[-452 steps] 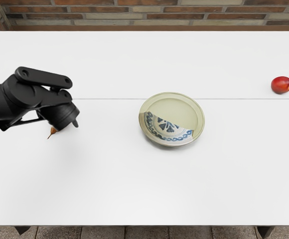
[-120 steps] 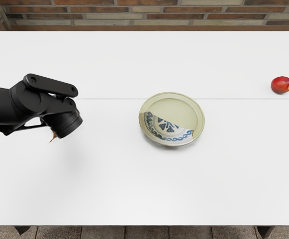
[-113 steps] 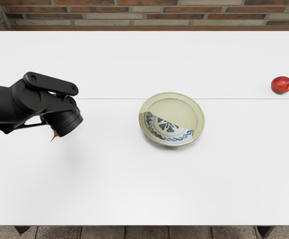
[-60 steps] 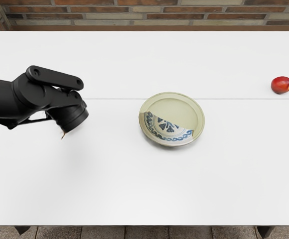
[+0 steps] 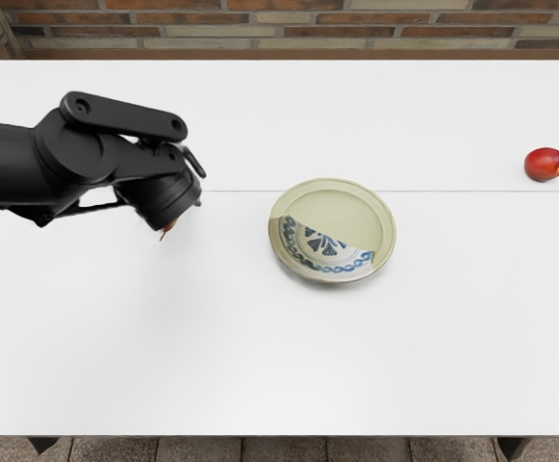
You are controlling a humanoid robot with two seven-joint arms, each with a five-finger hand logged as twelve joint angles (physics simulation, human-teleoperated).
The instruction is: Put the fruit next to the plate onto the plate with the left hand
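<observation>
Head view. Held the fruit (image 5: 167, 228) enclosed in the left hand (image 5: 165, 192), fingers curled tight about it, with only an orange-brown tip showing beneath the palm. Poised apparently clear of the worktop (image 5: 260, 346), left of the plate (image 5: 337, 200) and near its rim without touching; judged as the carrying step, with the release over the plate not yet made. Wrapped so fully, probably, to stop a small piece slipping out in transit. Showed the plate empty, its blue pattern bare, shallow enough to take a low drop. Showed also a red fruit (image 5: 545, 164) at the far right of the worktop, well apart from the plate, hence likely not the one meant. Showed nothing of the right arm.
</observation>
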